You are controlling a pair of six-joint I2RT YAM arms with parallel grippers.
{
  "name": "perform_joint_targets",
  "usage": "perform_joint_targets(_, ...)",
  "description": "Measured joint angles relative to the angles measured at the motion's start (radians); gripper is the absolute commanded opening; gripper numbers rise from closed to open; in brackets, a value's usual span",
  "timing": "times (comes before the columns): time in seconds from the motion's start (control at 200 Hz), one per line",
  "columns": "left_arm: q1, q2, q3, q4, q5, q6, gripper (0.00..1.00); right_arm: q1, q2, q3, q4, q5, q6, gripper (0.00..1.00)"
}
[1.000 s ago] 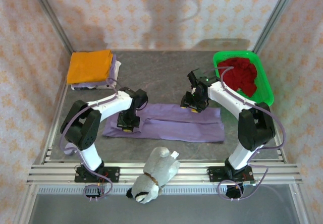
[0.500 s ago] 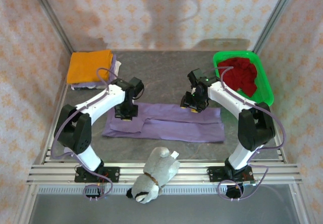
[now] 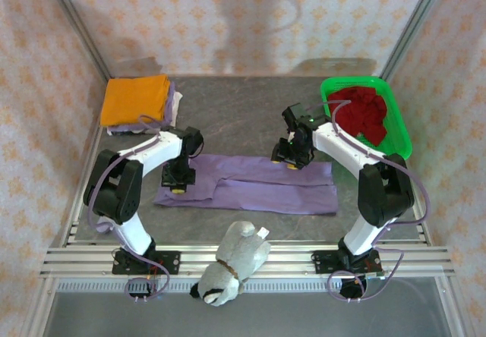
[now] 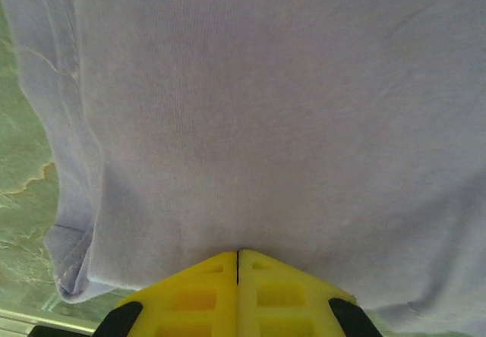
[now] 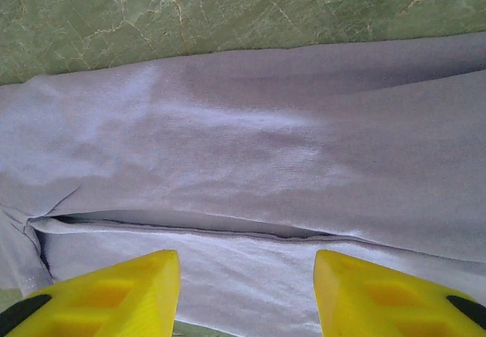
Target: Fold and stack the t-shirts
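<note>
left end effector low, fingers pressed together; right end effector half open, wrist apparently tilted downward

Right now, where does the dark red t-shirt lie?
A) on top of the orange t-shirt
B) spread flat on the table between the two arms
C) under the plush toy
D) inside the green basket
D: the top view shows the dark red t-shirt lying crumpled inside the green basket at the far right of the table.

The lavender t-shirt runs off the left wrist view's top and right edges; the left fingers hide its near edge.
</note>
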State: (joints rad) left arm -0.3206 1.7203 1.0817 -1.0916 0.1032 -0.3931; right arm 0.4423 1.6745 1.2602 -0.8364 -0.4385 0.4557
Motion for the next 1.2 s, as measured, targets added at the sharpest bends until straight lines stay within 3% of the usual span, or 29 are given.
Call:
perform_joint_targets(0.285, 0.000, 0.008, -0.053, 0.037, 0.023, -0.006, 0.00, 0.000, 0.014, 0.000, 0.000, -0.008, -0.003, 0.49)
perform_joint_targets(0.606, 0.014, -0.050, 0.117, 0.006, 0.013, -0.008, 0.00, 0.000, 0.053, -0.013, 0.019, -0.015, -0.004, 0.49)
perform_joint_targets(1.201, 0.023, 0.218, 0.188, 0.031, 0.054, 0.005, 0.00, -0.004, 0.148, -0.088, 0.101, -0.001, 0.016, 0.50)
